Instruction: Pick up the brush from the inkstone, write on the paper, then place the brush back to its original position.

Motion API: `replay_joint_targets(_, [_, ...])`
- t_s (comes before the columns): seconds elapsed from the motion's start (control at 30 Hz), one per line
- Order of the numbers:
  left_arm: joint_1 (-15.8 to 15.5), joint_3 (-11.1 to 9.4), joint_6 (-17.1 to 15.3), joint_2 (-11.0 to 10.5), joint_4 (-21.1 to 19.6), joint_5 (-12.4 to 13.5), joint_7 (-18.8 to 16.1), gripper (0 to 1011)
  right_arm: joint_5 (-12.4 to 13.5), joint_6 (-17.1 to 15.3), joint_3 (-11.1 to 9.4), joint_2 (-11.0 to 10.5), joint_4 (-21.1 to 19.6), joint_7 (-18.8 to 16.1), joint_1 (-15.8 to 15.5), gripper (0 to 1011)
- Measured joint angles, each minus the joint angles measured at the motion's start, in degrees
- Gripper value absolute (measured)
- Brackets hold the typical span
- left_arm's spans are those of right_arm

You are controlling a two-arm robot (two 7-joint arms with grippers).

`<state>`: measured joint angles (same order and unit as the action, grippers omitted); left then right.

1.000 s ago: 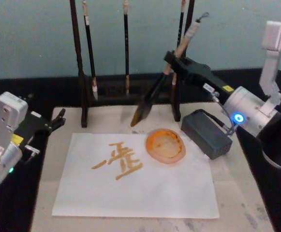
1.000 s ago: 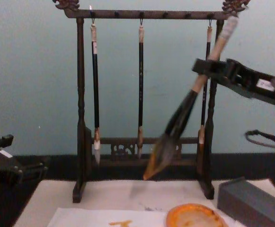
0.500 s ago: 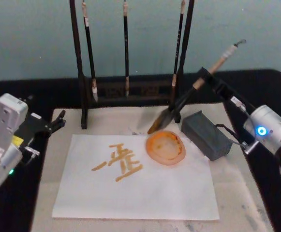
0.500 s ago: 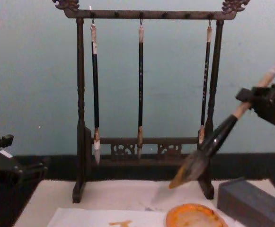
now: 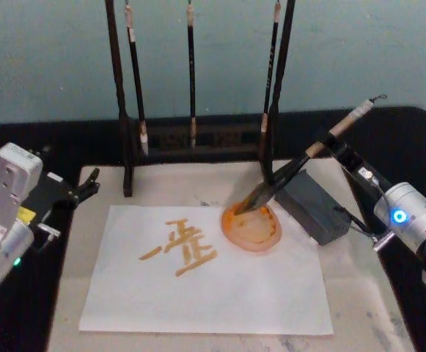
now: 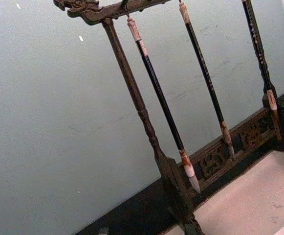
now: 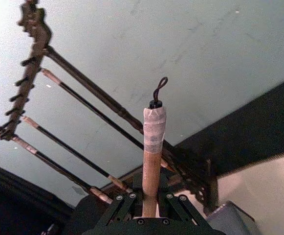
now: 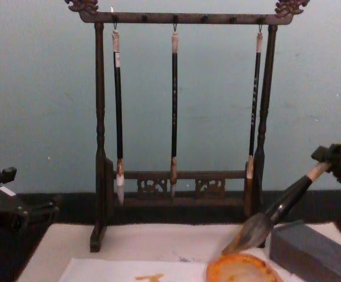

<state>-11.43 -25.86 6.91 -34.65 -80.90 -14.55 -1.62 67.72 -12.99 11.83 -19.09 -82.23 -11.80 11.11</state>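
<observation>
The right gripper (image 5: 335,149) is clamped on the pale upper handle of the brush (image 5: 292,173). The loop cord end rises behind the jaws, and the black lower handle runs down and out from them toward the robot's left. The brush's long axis is slanted, tuft lowest, with the tip at the far rim of the inkstone (image 5: 229,229); whether it touches cannot be told. The grey block (image 5: 311,205) sits just under the handle between jaws and dish, so room is tight there, and the rack (image 5: 117,95) with 3 thin brushes (image 5: 191,73) stands close beyond the tuft. Past the dish from the jaws lies the paper (image 5: 205,293) with orange strokes (image 5: 180,246), open above. The left gripper (image 5: 86,183) is parked at the table's left edge, well apart
</observation>
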Motion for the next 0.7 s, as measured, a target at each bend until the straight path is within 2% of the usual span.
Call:
replay_joint_targets(0.37, [0.00, 0.00, 0.00, 0.00, 0.00, 0.00, 0.00, 1010, 1.80, 1.80, 0.77, 0.25, 1.86, 1.87, -0.37, 174])
replay_joint_targets(0.7, [0.00, 0.00, 0.00, 0.00, 0.00, 0.00, 0.00, 1010, 2.38, 3.38, 1.77, 0.11, 3.22, 2.92, -0.14, 174])
